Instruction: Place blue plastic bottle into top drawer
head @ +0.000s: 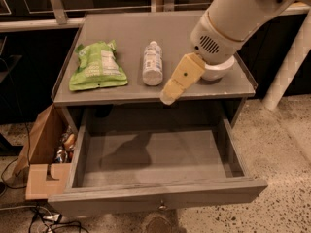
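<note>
Currently the blue plastic bottle (152,63) is laid on the worktop (194,28), just left of the pincer (167,97), whose grip state cannot be told; the top drawer (160,194) is pulled open below.

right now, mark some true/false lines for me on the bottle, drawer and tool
1. The bottle lies on its side on the table. True.
2. The drawer is shut. False: it is pulled open.
3. The tool holds the bottle. False: it hangs by the table's front edge, just right of the bottle, with nothing in it.
4. The green bag lies left of the bottle. True.
5. The bowl sits in the drawer. False: it is on the table, partly behind the arm.
</note>
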You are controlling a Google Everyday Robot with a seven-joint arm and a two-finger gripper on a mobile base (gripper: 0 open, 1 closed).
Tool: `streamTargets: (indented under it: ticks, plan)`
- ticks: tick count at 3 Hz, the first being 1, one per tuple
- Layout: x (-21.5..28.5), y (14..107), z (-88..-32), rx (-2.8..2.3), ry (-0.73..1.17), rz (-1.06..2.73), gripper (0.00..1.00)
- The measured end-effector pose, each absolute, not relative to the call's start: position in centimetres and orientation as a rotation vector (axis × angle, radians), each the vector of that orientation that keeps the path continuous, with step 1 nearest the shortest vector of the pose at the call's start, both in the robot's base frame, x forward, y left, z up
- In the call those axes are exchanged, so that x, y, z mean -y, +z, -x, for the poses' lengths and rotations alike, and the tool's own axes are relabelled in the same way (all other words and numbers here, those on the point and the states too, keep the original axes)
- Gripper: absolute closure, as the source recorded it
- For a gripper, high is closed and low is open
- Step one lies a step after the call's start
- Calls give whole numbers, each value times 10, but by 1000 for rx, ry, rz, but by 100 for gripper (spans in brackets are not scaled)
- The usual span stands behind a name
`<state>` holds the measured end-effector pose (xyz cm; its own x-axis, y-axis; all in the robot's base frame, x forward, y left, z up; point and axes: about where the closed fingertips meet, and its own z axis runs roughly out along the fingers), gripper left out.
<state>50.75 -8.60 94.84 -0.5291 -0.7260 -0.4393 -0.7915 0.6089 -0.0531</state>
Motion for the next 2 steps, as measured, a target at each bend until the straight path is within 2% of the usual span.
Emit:
streamTargets:
  ticks: [2]
  plan:
    - [82,951,-509,-2394,250,1204,0]
